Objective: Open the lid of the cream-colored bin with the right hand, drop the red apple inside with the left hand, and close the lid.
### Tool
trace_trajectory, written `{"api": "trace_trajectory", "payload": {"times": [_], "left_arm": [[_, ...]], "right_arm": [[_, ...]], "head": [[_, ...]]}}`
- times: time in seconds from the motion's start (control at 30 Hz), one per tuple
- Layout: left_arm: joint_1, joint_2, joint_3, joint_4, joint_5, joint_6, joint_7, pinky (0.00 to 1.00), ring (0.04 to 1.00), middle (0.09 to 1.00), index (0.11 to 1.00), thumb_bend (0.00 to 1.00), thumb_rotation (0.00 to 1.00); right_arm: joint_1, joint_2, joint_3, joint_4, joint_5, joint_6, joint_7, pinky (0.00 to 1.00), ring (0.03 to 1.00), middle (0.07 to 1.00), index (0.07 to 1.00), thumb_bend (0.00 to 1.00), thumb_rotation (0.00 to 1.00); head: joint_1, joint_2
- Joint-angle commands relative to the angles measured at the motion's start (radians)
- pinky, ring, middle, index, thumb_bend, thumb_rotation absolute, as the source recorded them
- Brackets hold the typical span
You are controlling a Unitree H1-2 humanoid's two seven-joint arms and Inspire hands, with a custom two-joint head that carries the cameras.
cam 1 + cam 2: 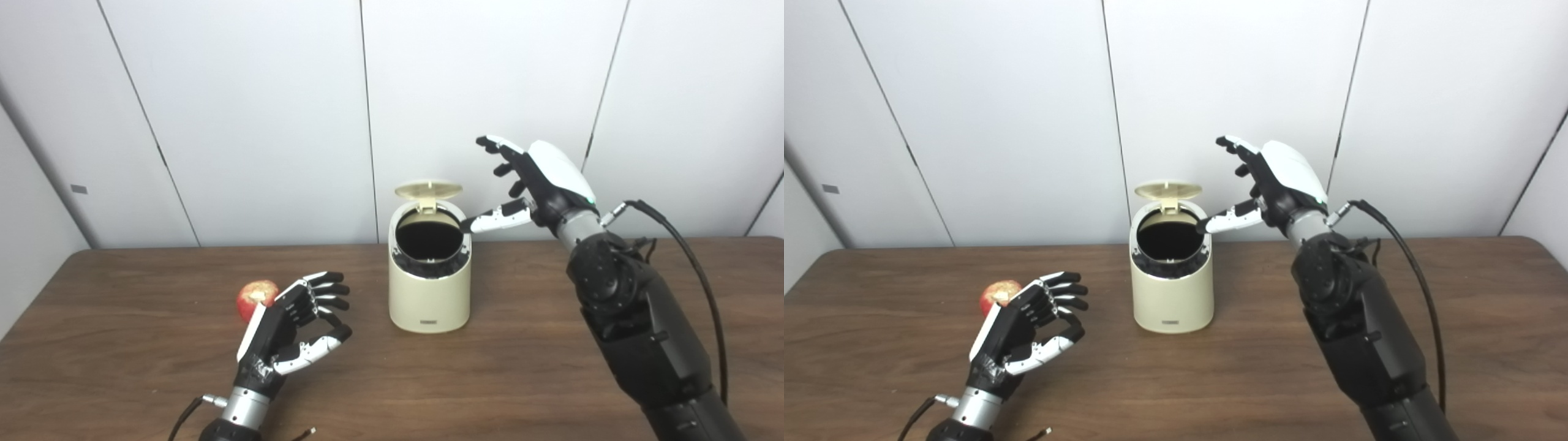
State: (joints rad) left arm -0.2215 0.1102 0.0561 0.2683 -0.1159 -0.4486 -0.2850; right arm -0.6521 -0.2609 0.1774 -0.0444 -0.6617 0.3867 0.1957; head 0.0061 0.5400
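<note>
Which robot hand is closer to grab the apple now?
The left hand. It is open right beside the red apple on the table, while the right hand is up by the open bin.

One cream-colored bin (430,288) with one lid (428,189); one red apple (255,297); two hands, left hand (293,331) and right hand (533,184); one table (490,373)

Matt dark wood-grain counter (520,367); smooth, faintly glossy cream plastic bin (430,294) left of the right hand (539,184), itself glossy white and black plastic.
</note>
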Motion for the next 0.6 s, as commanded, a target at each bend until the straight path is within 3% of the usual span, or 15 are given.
{"api": "trace_trajectory", "payload": {"times": [0.0,0.1,0.23,0.4,0.57], "left_arm": [[0.035,-0.015,-0.007,0.041,-0.008,-0.020,0.000,0.49,0.640,0.710,0.761,0.65,0.17],[0.034,-0.015,-0.006,0.044,-0.017,-0.020,-0.002,0.49,0.642,0.711,0.761,0.66,0.17],[0.032,-0.013,-0.005,0.047,-0.009,-0.020,0.003,0.49,0.638,0.709,0.761,0.65,0.15],[0.026,-0.012,0.000,0.052,-0.010,-0.020,-0.002,0.49,0.623,0.697,0.754,0.66,0.16],[0.024,-0.011,0.004,0.059,-0.008,-0.021,-0.007,0.48,0.616,0.694,0.752,0.66,0.15]], "right_arm": [[-0.013,-0.015,-0.034,-0.044,0.030,-0.069,-0.058,0.60,0.786,0.868,0.854,0.91,0.25],[0.030,-0.020,-0.062,-0.053,0.068,-0.108,-0.086,0.63,0.782,0.837,0.839,0.91,0.25],[0.118,-0.026,-0.118,-0.093,0.154,-0.149,-0.094,0.68,0.823,0.869,0.847,0.89,0.23],[0.231,-0.008,-0.179,-0.089,0.317,-0.308,-0.113,0.71,0.809,0.920,0.867,0.86,0.23],[0.305,0.015,-0.196,-0.022,0.422,-0.458,-0.123,0.71,0.808,0.891,0.863,0.86,0.22]], "head": [[0.002,-0.002],[-0.002,-0.002],[-0.003,-0.003],[-0.002,-0.006],[-0.007,-0.011]]}}
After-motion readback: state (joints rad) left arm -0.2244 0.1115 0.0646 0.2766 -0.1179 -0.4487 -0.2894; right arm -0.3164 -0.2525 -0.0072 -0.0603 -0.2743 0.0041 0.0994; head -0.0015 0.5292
